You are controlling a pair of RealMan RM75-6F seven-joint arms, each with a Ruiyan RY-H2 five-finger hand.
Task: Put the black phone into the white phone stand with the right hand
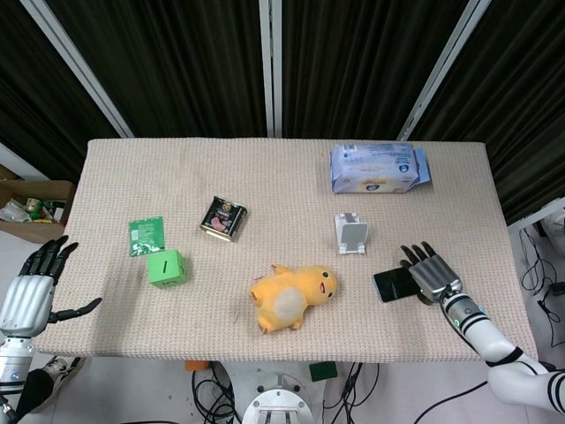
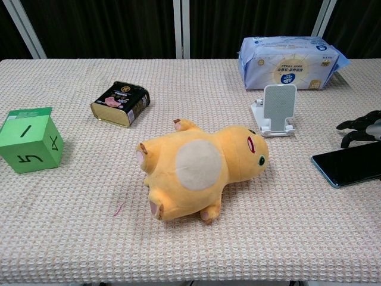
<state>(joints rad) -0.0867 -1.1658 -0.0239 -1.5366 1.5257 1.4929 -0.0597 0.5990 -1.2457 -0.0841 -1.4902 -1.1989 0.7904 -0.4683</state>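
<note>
The black phone (image 1: 393,283) (image 2: 348,163) lies flat on the table right of the plush toy. The white phone stand (image 1: 352,235) (image 2: 275,111) stands upright and holds nothing, a little behind and left of the phone. My right hand (image 1: 430,274) (image 2: 361,127) hovers over the phone's right end with its fingers spread; its dark fingertips (image 2: 351,126) show at the right edge of the chest view, just behind the phone. I cannot tell if they touch it. My left hand (image 1: 35,291) hangs open off the table's left edge.
A yellow plush toy (image 1: 292,297) (image 2: 199,167) lies left of the phone. A blue wipes pack (image 1: 378,168) sits behind the stand. A black tin (image 1: 223,217), a green cube (image 1: 166,267) and a green packet (image 1: 146,235) lie to the left.
</note>
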